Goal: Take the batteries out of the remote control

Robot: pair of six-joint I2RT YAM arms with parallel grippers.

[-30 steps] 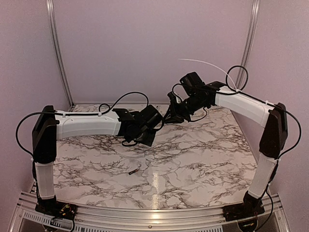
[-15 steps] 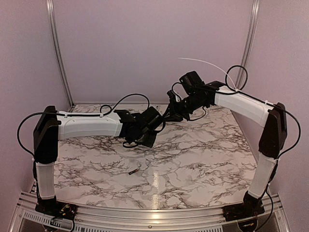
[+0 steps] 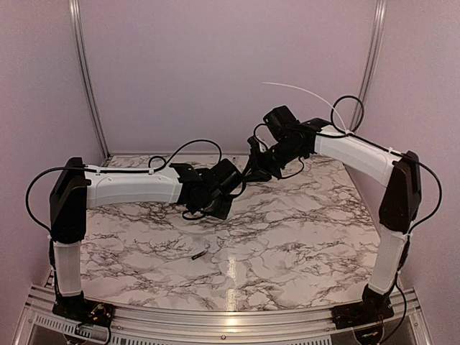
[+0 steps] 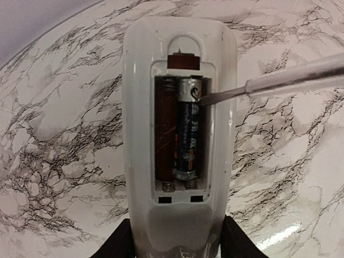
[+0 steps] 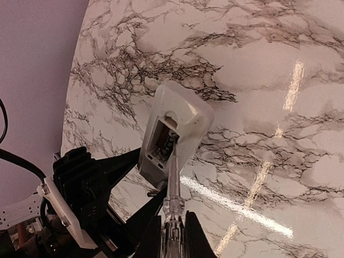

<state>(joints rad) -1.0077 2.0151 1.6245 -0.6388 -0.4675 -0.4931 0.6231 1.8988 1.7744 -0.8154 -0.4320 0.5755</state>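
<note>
Your left pincer (image 4: 176,244) is closed on the near end of the smooth white plastic remote control (image 4: 180,80), dark recess showing. The seated battery (image 4: 188,134), a slim dark cylinder, fills the right of two slots. Your right pincer (image 5: 173,232) clamps a thin metal rod (image 4: 290,80), its tip touching that cell. One loose battery (image 3: 199,254) lies on the marbled table (image 3: 302,237).

Top view: left arm (image 3: 136,187) and right arm (image 3: 352,152) converge mid-frame over the rear desk (image 3: 309,244), closing that zone; the lower half of the frame is open save one loose battery (image 3: 199,254), lower centre-left. Left wrist view: metal tool (image 4: 290,79) crosses from the right edge into the remote control (image 4: 140,107) recess, barring that side; left flank unobstructed.
</note>
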